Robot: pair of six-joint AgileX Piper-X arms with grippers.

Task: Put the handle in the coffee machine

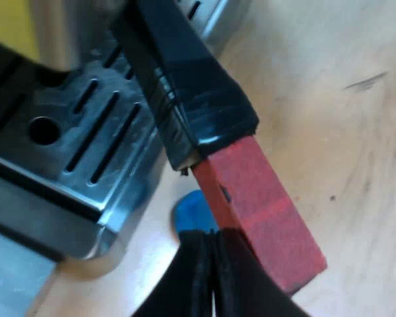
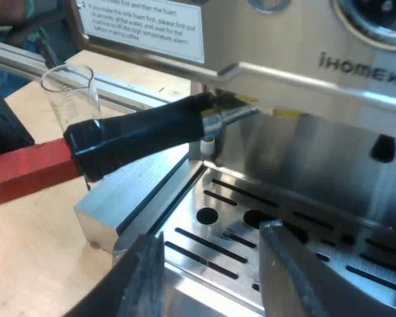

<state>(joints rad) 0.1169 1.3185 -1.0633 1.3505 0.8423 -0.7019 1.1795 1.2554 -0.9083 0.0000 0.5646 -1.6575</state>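
Left gripper [image 1: 214, 241] meets the handle [image 1: 208, 112]; right gripper [image 2: 211, 254] hangs agape.

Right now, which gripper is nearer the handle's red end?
Left. The left gripper is right against the red end; the right gripper hangs open over the drip tray, apart from the handle.
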